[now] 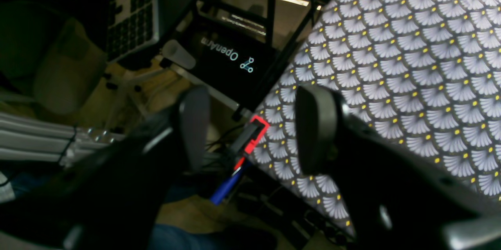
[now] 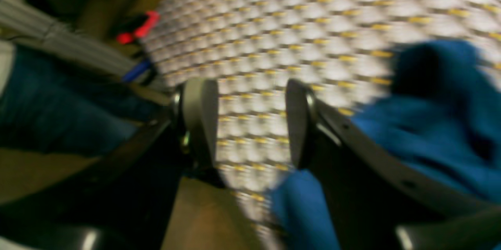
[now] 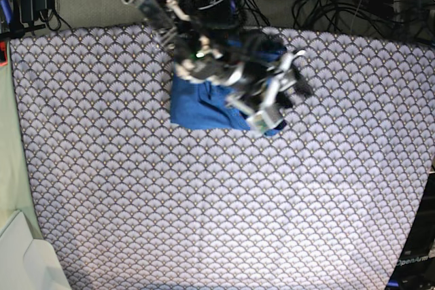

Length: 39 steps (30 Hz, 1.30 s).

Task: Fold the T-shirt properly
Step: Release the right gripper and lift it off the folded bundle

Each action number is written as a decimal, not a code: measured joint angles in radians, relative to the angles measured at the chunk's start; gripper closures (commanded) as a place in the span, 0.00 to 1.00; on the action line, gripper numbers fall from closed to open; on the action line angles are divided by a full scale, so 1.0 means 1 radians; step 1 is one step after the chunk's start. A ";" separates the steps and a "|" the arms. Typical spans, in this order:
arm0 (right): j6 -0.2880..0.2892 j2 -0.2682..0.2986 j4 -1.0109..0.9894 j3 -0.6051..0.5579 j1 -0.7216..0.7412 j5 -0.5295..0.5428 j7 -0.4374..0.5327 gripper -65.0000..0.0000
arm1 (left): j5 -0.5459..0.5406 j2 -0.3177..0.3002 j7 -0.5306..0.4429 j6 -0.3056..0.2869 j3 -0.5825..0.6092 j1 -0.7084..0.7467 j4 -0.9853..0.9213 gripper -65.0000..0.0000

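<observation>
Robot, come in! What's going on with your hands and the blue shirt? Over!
Right gripper open, empty, over the shirt. Left gripper open, empty, off the cloth's edge. Shirt bunched in a compact pile. Nothing in the way.

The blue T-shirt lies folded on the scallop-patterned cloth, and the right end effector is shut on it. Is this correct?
Not quite. In the right wrist view the right end effector is open, with only patterned cloth between its jaws. The T-shirt does lie folded there.
</observation>
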 measured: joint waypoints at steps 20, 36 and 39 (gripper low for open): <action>-0.002 0.140 0.050 0.281 -0.173 0.008 0.005 0.95 | 0.002 0.003 0.001 0.000 0.037 -0.003 0.000 0.48; 0.001 0.184 0.126 -0.114 -0.066 0.010 -0.009 0.95 | 0.003 -0.001 0.001 -0.001 0.035 0.000 0.000 0.48; 0.000 0.197 0.176 -0.019 -0.080 0.012 0.006 0.95 | 0.003 -0.004 -0.007 0.000 0.035 0.000 -0.007 0.48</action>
